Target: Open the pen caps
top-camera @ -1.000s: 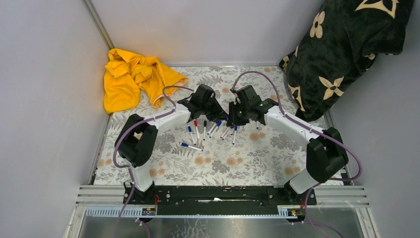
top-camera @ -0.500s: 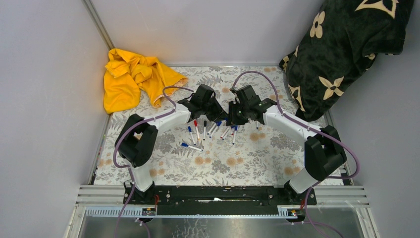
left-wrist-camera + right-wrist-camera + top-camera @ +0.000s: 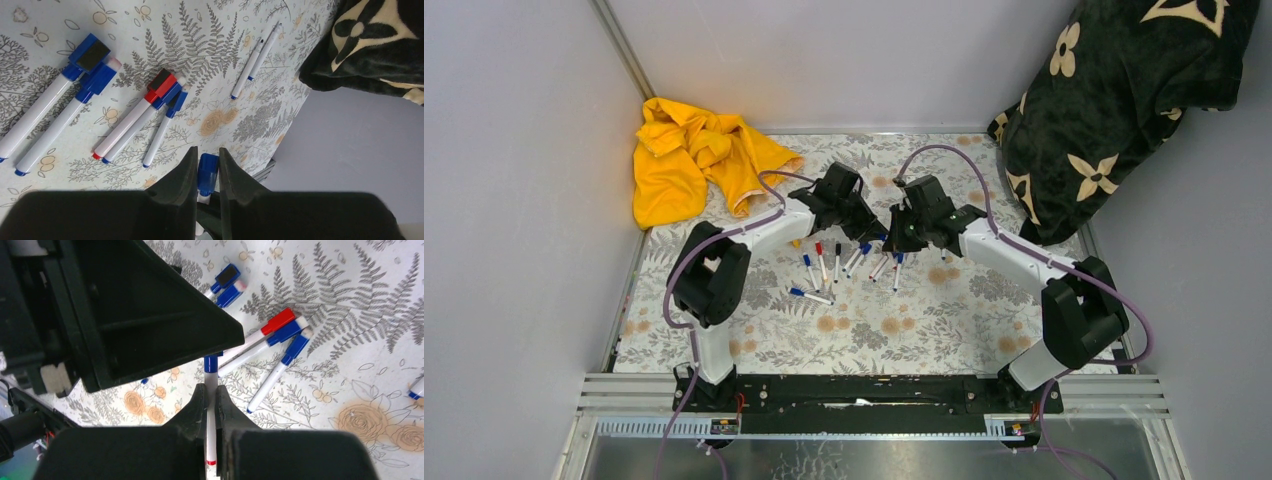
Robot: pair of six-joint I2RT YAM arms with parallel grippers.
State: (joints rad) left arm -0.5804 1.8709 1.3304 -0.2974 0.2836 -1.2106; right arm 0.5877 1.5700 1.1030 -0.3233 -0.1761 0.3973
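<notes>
the left fingers are drawn in to a narrow gap and pinch a blue cap from both sides, as the left wrist view shows. beyond them, on the fern-printed table, lie other pens. two blue-capped ones lie side by side at the left. a tight group of three sits in the middle, one red-capped and two blue-capped. two thin pens lie side by side further off, near a dark patterned blanket.

in the right wrist view the right fingers are nearly together and clamp a white pen by its barrel, which runs up between them. the blue cap sits on the pen's far end, flush against the barrel. its tip is hidden behind the black body of the left arm, which fills the upper left of the view. a thin red band marks the barrel low between the fingers. on the table behind, the red-capped pen and its two blue-capped neighbours lie just to the right.

from above, the left arm and the right arm reach in from either side, and their ends almost meet over the far edge of the scattered pens at mid-table. the held pen is too small to make out there. a crumpled yellow cloth lies in the far left corner, and the dark patterned blanket is heaped at the far right.
</notes>
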